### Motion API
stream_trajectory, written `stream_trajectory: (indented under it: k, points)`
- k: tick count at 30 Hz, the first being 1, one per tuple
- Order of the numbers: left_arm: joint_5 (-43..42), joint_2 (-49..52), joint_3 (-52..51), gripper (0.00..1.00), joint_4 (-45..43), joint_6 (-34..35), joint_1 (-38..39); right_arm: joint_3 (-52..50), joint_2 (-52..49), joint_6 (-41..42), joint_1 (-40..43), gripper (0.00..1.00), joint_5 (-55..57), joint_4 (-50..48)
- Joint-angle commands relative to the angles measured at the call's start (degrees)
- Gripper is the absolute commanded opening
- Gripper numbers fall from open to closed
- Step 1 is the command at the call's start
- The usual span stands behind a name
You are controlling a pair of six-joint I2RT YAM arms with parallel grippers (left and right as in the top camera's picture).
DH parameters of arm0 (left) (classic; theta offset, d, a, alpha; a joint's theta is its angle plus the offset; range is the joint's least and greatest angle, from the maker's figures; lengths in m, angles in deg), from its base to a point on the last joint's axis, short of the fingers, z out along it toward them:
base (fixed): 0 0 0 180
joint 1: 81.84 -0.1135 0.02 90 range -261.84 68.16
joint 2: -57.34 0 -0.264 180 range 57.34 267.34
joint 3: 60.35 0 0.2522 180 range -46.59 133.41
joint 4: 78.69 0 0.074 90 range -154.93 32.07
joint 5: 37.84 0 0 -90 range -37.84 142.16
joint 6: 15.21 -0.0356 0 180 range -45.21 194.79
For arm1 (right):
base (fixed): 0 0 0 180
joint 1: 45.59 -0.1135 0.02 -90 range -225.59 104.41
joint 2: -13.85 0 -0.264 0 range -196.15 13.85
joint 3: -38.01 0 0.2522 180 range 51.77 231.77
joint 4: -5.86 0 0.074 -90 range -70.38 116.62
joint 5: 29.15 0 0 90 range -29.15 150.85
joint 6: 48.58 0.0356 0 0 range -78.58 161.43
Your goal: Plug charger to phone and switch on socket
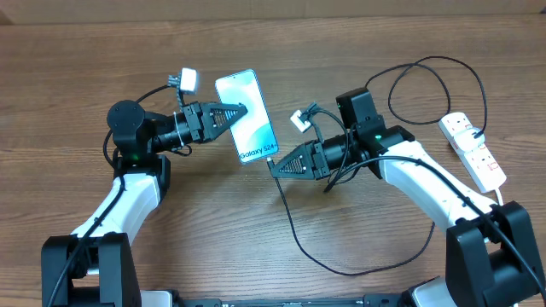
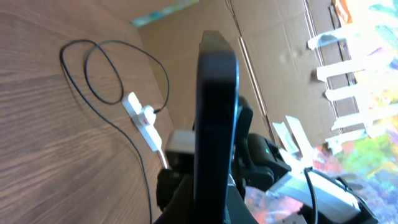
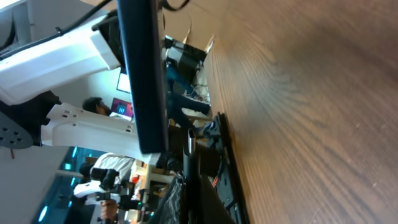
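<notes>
My left gripper [image 1: 237, 113] is shut on the phone [image 1: 247, 118] and holds it tilted above the table, blue "Galaxy S24+" screen up. In the left wrist view the phone [image 2: 217, 106] shows edge-on and dark. My right gripper [image 1: 277, 165] is shut on the charger's black plug tip [image 1: 272, 162], right at the phone's lower edge; I cannot tell whether the tip is in the port. In the right wrist view the phone [image 3: 143, 74] stands edge-on just ahead of my fingers [image 3: 189, 163]. The white socket [image 1: 473, 149] lies at the far right, and also shows in the left wrist view [image 2: 142, 116].
The charger's black cable loops behind the right arm [image 1: 426, 72] and sags across the table in front [image 1: 341, 266]. A cardboard wall [image 1: 273, 8] runs along the back edge. The socket's thick white cord [image 1: 497, 194] leads toward the front.
</notes>
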Motion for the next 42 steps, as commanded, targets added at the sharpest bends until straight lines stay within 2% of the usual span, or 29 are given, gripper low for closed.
stream_trajectory:
  k: [1, 20, 30, 42]
  points:
    - [2.9, -0.3, 0.8, 0.04, -0.3, 0.7, 0.3, -0.1, 1.0, -0.5, -0.3, 0.04, -0.8, -0.1]
    - [3.8, -0.3, 0.8, 0.04, -0.3, -0.6, 2.4, 0.0, 1.0, -0.4, -1.4, 0.04, -1.9, -3.1]
    - [1.7, -0.3, 0.8, 0.04, 1.0, -3.6, 2.4, 0.0, 1.0, -0.2, -1.3, 0.04, -1.8, -4.8]
    - [1.3, -0.3, 0.8, 0.04, 1.0, -3.5, 2.4, 0.0, 1.0, -0.2, -1.3, 0.04, 1.5, -4.8]
